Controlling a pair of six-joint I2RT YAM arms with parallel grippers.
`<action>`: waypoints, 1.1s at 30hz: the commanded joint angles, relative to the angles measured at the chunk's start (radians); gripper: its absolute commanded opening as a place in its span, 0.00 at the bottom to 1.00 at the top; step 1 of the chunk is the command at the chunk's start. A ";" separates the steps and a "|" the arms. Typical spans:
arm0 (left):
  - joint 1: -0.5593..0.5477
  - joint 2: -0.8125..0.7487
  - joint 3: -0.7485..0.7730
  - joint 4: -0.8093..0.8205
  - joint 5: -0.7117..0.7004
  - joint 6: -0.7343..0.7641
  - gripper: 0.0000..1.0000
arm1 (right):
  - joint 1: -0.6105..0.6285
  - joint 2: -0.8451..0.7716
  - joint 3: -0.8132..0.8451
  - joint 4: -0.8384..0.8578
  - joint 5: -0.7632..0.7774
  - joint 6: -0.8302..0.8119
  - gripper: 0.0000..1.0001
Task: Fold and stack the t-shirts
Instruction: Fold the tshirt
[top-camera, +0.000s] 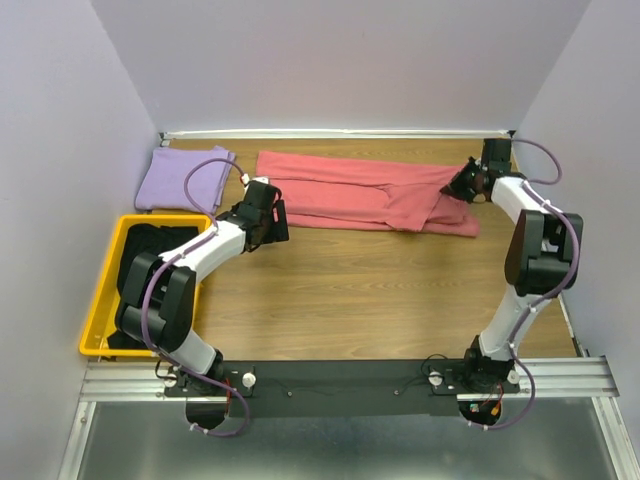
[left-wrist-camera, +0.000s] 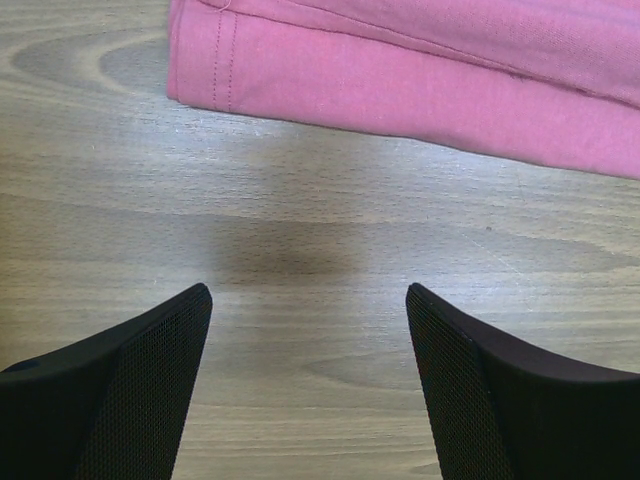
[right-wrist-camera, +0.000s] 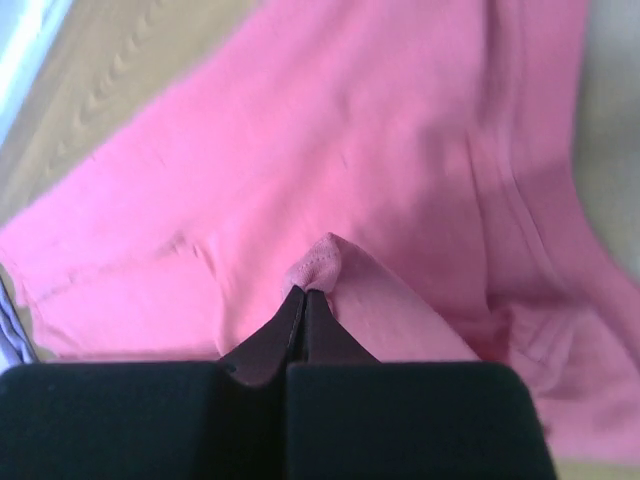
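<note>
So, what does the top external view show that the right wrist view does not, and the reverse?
Only the top external view shows the whole lavender t-shirt, the yellow bin with black t-shirts inside, and the left claw. Only the right wrist view shows up close that the right claw is shut on a small pinch of pink cloth. Both show the salmon-pink t-shirt lying on the wooden table, with the right claw at it.

Left tool (left-wrist-camera: 308, 300) hovers, jaws spread wide; right tool (right-wrist-camera: 305, 292), arm stretched forward, pinches a fold of the salmon-pink t-shirt (right-wrist-camera: 300, 150) between its tips.
</note>
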 joint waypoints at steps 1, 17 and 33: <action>-0.001 0.006 0.009 0.012 -0.009 -0.007 0.86 | 0.006 0.116 0.191 0.024 -0.013 0.015 0.01; 0.000 0.043 0.030 -0.003 -0.023 -0.019 0.86 | 0.015 0.441 0.566 0.044 -0.027 0.000 0.00; 0.084 0.172 0.188 0.037 0.038 -0.030 0.86 | 0.025 0.299 0.403 0.054 -0.013 -0.087 0.51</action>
